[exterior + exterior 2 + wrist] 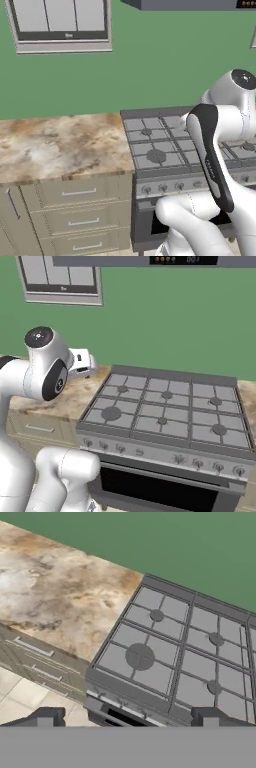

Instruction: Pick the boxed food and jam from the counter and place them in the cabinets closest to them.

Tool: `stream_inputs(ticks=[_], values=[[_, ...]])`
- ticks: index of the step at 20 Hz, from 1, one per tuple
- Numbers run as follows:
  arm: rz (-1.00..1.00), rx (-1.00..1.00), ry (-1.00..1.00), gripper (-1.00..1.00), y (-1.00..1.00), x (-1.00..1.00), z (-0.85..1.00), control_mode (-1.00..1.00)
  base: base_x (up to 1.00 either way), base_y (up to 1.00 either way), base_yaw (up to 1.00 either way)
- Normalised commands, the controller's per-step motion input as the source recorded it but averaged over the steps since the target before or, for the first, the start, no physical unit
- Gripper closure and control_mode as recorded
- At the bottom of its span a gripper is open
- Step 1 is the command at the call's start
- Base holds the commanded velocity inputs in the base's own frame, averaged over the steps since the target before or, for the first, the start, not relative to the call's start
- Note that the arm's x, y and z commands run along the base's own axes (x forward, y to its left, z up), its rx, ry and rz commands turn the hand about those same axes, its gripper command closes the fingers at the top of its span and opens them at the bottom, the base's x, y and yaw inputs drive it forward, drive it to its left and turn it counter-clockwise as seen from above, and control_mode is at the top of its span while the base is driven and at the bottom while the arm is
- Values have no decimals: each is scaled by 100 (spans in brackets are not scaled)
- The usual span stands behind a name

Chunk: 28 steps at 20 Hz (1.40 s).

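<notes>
The counter (55,145), left of the stove (165,406), lies bare; no boxed food or jam can be seen. The gripper (127,719) hangs over the stove's front edge, jaws spread wide, holding nothing. The carton should be light and stiff: grasp its flat sides.

Counter (60,145) left of stove (165,150), touching.

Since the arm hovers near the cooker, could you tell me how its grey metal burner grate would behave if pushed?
The grey metal burner grate looks like thick rigid bars, so probably stiff and heavy. It lies flat on the grey stove top, so it would likelier slide than tip or roll.
</notes>
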Motion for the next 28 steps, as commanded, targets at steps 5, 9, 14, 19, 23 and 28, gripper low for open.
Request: stream_inputs(ticks=[5,9,14,19,23,28], values=[[0,0,0,-100,0,0,0,100,-10,64,0],[0,0,0,-100,0,0,0,100,-10,62,0],[0,0,0,-100,0,0,0,100,-15,60,0],[0,0,0,-100,0,0,0,100,-31,54,0],[0,0,0,-100,0,0,0,100,-39,51,0],[0,0,0,-100,0,0,0,100,-44,50,0]])
